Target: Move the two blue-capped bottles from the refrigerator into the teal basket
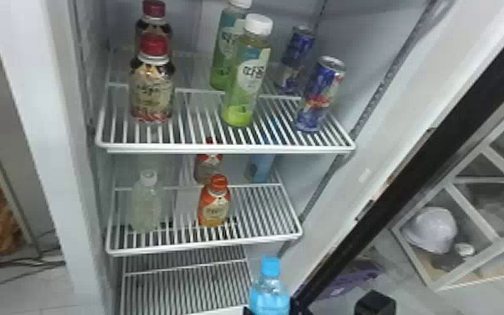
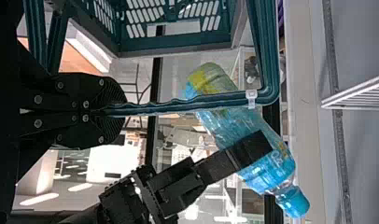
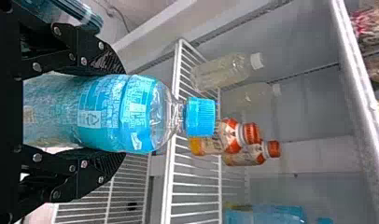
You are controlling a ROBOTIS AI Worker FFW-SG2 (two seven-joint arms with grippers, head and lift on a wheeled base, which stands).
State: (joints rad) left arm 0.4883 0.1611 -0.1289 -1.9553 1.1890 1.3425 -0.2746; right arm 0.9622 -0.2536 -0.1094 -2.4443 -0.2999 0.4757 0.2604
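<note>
Blue-capped clear plastic bottle point(image 3: 136, 116) sits pinched between fingers of black right gripper point(image 1: 270, 311), cap point(image 3: 200, 116) beyond fingertips. Black left gripper's point(image 2: 120, 109) fingers clamp teal plastic basket handle point(image 2: 178, 105). Second blue-capped bottle point(image 3: 267, 215): inside refrigerator.

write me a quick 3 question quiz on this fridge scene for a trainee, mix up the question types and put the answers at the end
1. True or false: the blue-capped bottle in the right hand is held with its cap end up.

2. Multiple choice: what is the left hand gripping?
A) a drink can
B) the handle of the teal basket
C) the fridge door

3. Fill in the blank: the front green bottle on the upper shelf has a ____ cap.

Key: 1. True; 2. B; 3. white
</note>
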